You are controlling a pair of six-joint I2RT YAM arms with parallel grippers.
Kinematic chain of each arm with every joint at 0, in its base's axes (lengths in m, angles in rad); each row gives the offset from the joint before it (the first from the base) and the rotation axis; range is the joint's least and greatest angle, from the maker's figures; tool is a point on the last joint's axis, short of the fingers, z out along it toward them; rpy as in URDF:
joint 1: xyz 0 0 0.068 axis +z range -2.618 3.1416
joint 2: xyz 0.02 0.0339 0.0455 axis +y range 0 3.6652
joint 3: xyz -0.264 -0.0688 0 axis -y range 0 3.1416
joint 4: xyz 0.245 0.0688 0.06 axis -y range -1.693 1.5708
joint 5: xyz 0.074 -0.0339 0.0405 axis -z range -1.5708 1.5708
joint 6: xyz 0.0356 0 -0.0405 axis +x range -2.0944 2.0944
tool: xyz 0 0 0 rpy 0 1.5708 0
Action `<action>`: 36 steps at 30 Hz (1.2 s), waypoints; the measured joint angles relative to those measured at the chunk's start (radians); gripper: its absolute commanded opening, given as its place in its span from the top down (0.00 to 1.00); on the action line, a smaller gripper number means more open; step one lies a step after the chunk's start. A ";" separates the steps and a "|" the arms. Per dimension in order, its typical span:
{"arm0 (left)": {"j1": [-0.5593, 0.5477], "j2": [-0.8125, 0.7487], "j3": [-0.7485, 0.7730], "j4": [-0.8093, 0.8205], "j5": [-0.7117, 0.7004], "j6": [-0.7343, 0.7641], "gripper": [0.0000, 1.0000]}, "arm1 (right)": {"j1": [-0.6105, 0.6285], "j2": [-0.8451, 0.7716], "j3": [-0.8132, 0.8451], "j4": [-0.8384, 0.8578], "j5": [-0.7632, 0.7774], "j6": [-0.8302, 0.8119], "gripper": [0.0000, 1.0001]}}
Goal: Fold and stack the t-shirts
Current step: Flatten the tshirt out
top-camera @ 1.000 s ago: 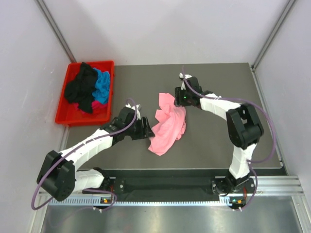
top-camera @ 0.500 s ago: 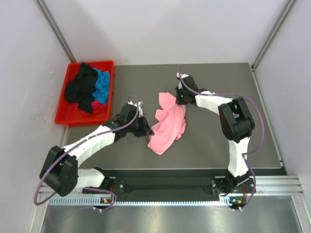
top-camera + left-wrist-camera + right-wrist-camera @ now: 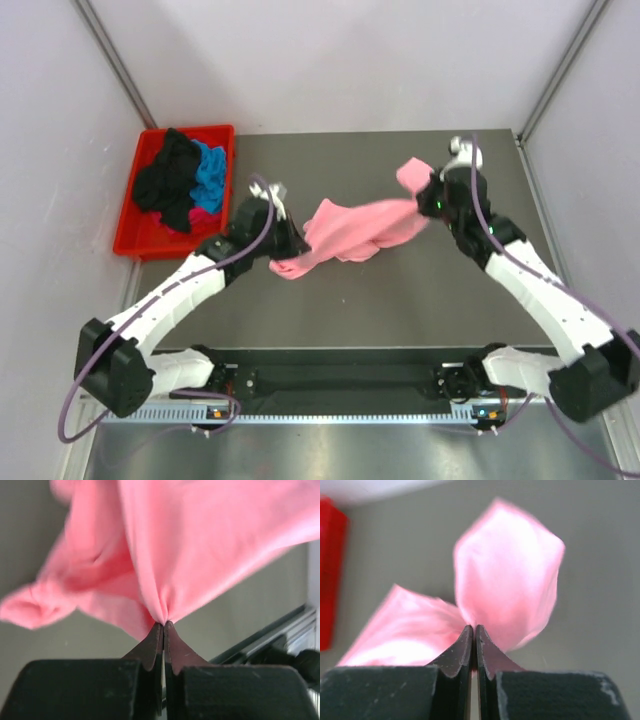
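Overall: the light pink t-shirt [image 3: 350, 228] is stretched between both grippers above the middle of the bench [image 3: 400, 300], somewhat nearer its far edge.
Left gripper [image 3: 163, 625]: its fingers are pressed together on a gathered pinch of pink cloth at the shirt's left end, and a loose lobe droops past it toward the left edge.
Right gripper [image 3: 473, 628]: its fingers are clamped on a fold at the shirt's right end, toward the far right corner, and a flap of cloth stands up beyond the fingertips.
Shirt's shape: crumpled and sagging in the middle; I cannot tell whether it touches the bench.
Red bin [image 3: 128, 240]: sits at the far left corner.
Bin contents: a black t-shirt [image 3: 165, 180] lies on top of the heap, a bright blue t-shirt [image 3: 210, 172] beside it, and a magenta t-shirt [image 3: 205, 215] shows at the near side.
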 measured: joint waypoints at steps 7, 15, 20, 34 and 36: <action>-0.019 0.016 -0.320 0.031 0.164 -0.062 0.80 | 0.000 -0.148 -0.425 -0.206 0.085 0.151 1.00; -0.008 -0.020 -0.233 -0.035 -0.027 -0.027 0.41 | -0.001 -0.204 -0.416 -0.256 0.142 0.201 0.62; 0.089 -0.011 -0.233 -0.027 -0.105 -0.025 0.41 | -0.002 -0.172 -0.372 -0.244 0.123 0.191 0.52; 0.248 0.282 -0.016 0.106 -0.010 0.042 0.43 | 0.217 0.417 0.112 -0.145 0.058 0.171 0.51; 0.260 0.286 -0.011 0.107 -0.006 0.034 0.43 | 0.265 0.502 0.200 -0.152 0.076 0.195 0.50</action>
